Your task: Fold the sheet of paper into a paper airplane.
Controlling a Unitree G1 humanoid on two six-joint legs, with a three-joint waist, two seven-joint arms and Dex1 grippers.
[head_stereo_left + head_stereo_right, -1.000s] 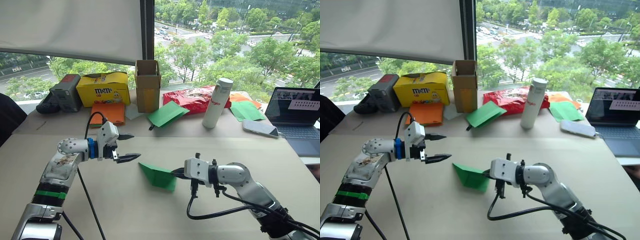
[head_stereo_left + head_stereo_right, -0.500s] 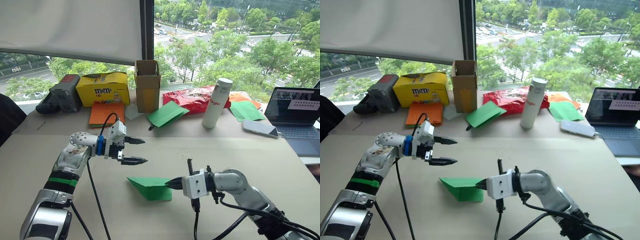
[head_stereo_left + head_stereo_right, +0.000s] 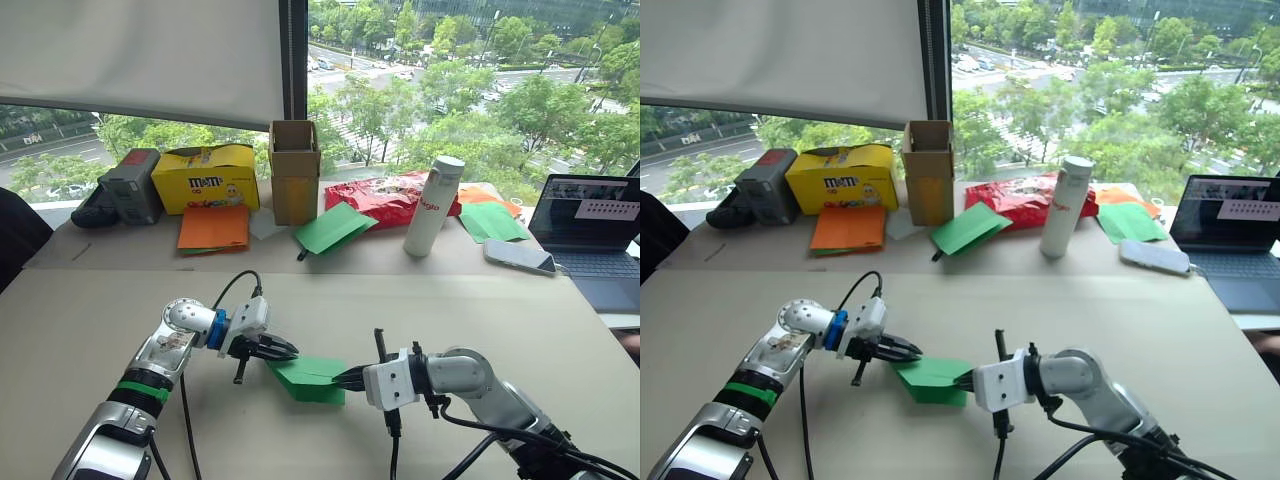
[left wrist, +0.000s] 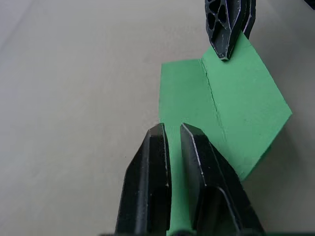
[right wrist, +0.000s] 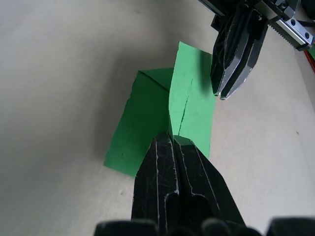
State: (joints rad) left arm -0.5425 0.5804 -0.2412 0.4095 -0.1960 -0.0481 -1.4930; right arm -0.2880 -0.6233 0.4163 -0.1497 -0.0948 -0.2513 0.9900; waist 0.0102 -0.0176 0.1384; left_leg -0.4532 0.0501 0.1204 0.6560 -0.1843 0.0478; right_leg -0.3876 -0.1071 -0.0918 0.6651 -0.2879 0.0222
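the folded green sheet of paper (image 3: 312, 378) lies on the beige table (image 3: 420, 300) between the two pincers, one at each end. the right pincer (image 3: 345, 378) has its fingers pressed together on the sheet's right edge, and in the right wrist view the paper (image 5: 162, 118) runs straight out from those closed tips, one flap standing up along a crease. the left pincer (image 3: 285, 352) now touches the sheet's left end; half a second ago it hovered above and to the left of the paper with its fingers spread wide, and a second ago it was farther off still. its fingers have drawn nearly together: the left wrist view shows a narrow gap with green paper (image 4: 224, 110) running into it, so they look pinched on a thin edge of the sheet. the left arm has dropped low to the table. the sheet itself has shifted slightly toward the left pincer and sits more squarely between the two than before; the right pincer has moved a few centimetres too.

beyond the pincers, at the far edge of the table by the window, stand a yellow m&m's box (image 3: 206, 177), a brown cardboard box (image 3: 296, 170), an orange paper sheet (image 3: 213, 227), another green sheet (image 3: 333, 227), a red snack bag (image 3: 385, 198), a white bottle (image 3: 434, 205), a phone (image 3: 519, 256) and a laptop (image 3: 595, 232).
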